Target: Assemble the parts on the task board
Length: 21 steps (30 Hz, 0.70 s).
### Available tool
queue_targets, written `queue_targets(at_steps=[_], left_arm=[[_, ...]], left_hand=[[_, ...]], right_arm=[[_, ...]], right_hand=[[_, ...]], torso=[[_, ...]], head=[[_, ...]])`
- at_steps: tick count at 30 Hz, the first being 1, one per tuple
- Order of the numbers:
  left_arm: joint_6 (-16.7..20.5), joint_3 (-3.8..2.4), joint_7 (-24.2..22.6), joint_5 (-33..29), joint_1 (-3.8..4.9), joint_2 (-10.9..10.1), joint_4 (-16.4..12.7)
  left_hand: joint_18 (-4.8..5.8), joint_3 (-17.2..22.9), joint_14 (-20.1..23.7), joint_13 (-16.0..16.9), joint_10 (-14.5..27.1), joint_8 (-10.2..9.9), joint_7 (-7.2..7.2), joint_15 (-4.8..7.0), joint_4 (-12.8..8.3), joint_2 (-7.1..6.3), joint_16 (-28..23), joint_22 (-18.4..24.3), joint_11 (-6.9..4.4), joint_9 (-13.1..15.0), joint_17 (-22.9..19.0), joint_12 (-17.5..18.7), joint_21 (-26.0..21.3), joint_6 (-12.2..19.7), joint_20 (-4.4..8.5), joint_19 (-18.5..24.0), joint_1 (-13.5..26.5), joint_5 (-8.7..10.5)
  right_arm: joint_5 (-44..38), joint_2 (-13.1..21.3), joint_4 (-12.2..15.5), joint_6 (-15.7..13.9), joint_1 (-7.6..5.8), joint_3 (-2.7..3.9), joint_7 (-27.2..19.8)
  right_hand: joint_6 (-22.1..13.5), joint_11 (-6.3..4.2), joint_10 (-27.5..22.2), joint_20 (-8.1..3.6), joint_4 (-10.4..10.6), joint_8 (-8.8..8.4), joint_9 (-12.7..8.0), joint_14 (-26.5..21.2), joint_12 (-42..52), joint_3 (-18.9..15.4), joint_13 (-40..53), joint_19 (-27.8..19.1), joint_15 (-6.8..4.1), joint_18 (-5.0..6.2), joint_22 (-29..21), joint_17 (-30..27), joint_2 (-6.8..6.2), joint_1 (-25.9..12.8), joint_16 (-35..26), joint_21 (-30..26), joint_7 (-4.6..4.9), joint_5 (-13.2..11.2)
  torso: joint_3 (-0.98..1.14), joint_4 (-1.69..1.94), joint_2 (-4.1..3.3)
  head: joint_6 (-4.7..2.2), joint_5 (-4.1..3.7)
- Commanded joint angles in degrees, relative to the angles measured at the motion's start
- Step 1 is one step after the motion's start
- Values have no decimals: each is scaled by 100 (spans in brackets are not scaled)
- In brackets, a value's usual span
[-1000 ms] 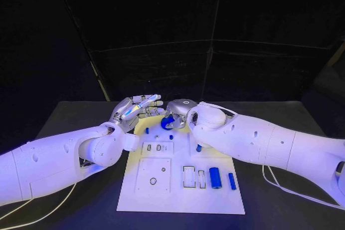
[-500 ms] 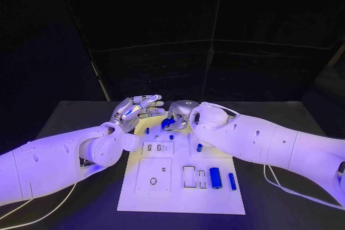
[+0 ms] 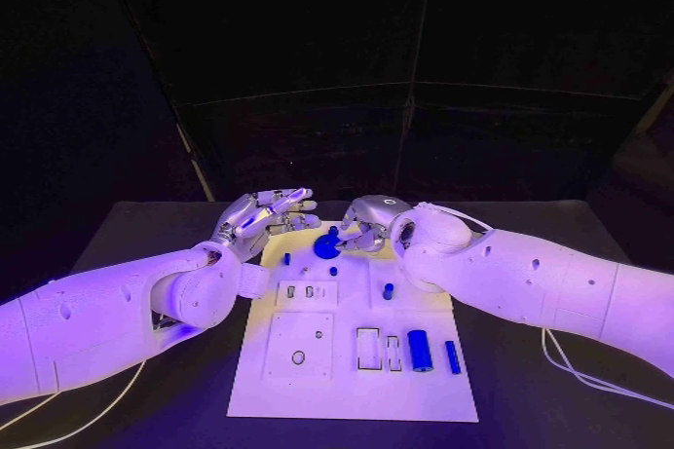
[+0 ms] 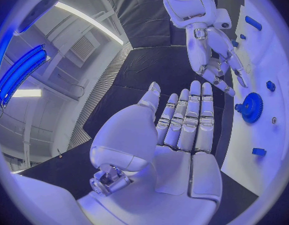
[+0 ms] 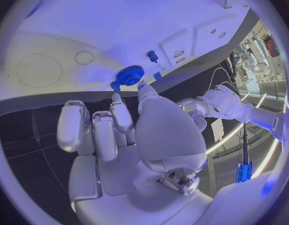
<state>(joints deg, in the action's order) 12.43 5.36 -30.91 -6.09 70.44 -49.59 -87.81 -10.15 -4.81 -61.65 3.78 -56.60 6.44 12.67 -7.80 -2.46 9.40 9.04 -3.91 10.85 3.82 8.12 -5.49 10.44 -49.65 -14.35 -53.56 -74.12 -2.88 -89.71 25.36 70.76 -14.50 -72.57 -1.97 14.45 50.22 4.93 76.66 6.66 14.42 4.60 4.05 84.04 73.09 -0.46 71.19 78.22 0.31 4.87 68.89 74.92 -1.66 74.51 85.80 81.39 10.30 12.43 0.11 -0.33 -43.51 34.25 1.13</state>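
The white task board [image 3: 274, 371] lies in the middle of the table. A blue gear [image 3: 326, 244] [image 4: 251, 107] [image 5: 129, 75] rests flat near the board's far edge. My right hand [image 3: 368, 220] [image 5: 119, 135] [image 4: 213, 60] hovers just right of the gear with its fingers loosely apart and holds nothing; its fingertips [image 5: 142, 86] are close to the gear. My left hand [image 3: 267, 215] [image 4: 182, 130] is open at the board's far left corner, fingers straight, palm bare. Small blue pegs [image 3: 334, 269] stand near the gear.
A thick blue cylinder [image 3: 420, 349] and a thinner blue one [image 3: 452, 355] lie at the board's right side beside rectangular slots [image 3: 369, 345]. Another small blue piece [image 3: 388, 291] sits by my right forearm. White cables [image 3: 590, 381] trail over the black table.
My right hand has let go of the blue gear and drawn back to the right; the gear now lies uncovered on the board. The left hand has barely moved.
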Motion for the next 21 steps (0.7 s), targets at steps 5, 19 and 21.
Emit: queue_targets(at_steps=[5, 19, 21], left_arm=[[-74, -5, -27, 29, 14, -46, 11], [-105, -2, -26, 28, -6, 78, 106], [-106, -2, -27, 28, -12, 87, 114]], left_hand=[[-30, -15, -5, -8, 15, -29, 173, -26, -3, 22, -26, 7, 23, -8, 6, 27, -26, 21, 7, -33, 14, 17], [-31, -14, -6, -7, 13, -30, 171, -26, -7, 22, -27, 7, 22, -8, 7, 28, -28, 21, 6, -33, 12, 17], [-31, -14, -6, -7, 13, -30, 171, -26, -7, 22, -27, 7, 22, -8, 7, 28, -28, 21, 6, -33, 12, 17]], right_arm=[[425, 913, 860, -1017, -12, -2, -733], [2259, 2388, 914, -452, -13, -3, -2121], [2276, 2421, 800, -414, -12, -4, -2227]], right_hand=[[202, -24, 122, 2, -114, 100, 45, 408, 142, -74, 173, 58, 8, -77, 46, 628, 39, 247, 37, 37, -64, 42], [198, -48, 147, -31, -581, 59, 16, 440, 152, -146, 214, 97, -19, -94, 128, 773, -61, 932, 100, 77, -75, 88], [176, -44, 143, -29, -602, 45, 10, 440, 147, -150, 209, 97, -16, -94, 130, 776, -60, 957, 102, 79, -69, 86]], torso=[[35, -137, 82], [134, -274, 203], [133, -262, 195]], head=[[-48, -63], [-34, -145], [-41, -165]])
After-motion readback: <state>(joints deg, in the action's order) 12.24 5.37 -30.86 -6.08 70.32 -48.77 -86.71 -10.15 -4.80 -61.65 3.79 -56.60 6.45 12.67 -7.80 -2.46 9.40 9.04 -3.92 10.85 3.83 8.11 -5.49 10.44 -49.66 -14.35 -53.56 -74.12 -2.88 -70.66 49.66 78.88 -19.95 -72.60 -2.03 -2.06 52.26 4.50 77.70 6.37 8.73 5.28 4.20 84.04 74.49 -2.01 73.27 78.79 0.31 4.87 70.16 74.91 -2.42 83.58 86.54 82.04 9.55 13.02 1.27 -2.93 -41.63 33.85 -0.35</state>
